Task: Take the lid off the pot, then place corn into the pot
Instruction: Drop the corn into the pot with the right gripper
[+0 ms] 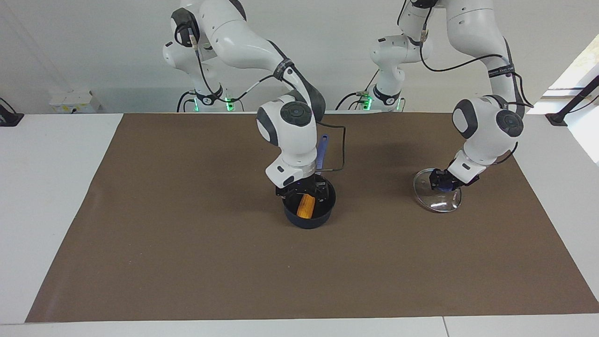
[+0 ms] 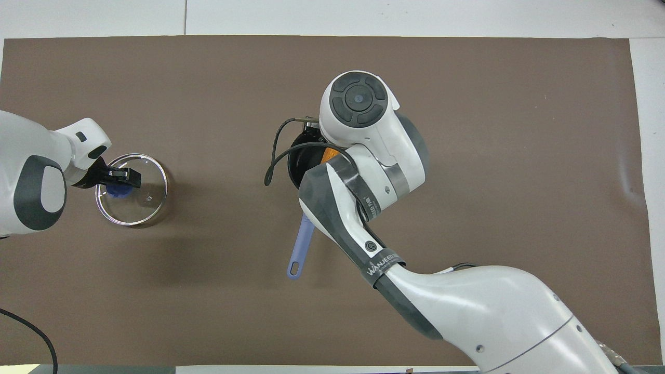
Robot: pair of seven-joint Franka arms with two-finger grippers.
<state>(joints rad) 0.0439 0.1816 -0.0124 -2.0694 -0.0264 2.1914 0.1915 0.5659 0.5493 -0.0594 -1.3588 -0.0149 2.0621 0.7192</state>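
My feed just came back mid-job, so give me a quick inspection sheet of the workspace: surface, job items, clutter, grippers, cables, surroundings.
Surface: brown mat on a white table, flat.
Pot: mid-mat, uncovered, handle pointing toward the robots.
Corn: inside the pot, leaning on its wall.
Lid: off the pot, at the left arm's end of the mat, tilted.
Clutter: nothing seen.
Right gripper: above the pot, over the corn.
Left gripper: at the lid's blue knob.
Cables: black cable looping off the right arm's wrist beside the pot.
Surroundings: white wall, small white box at the right arm's end.
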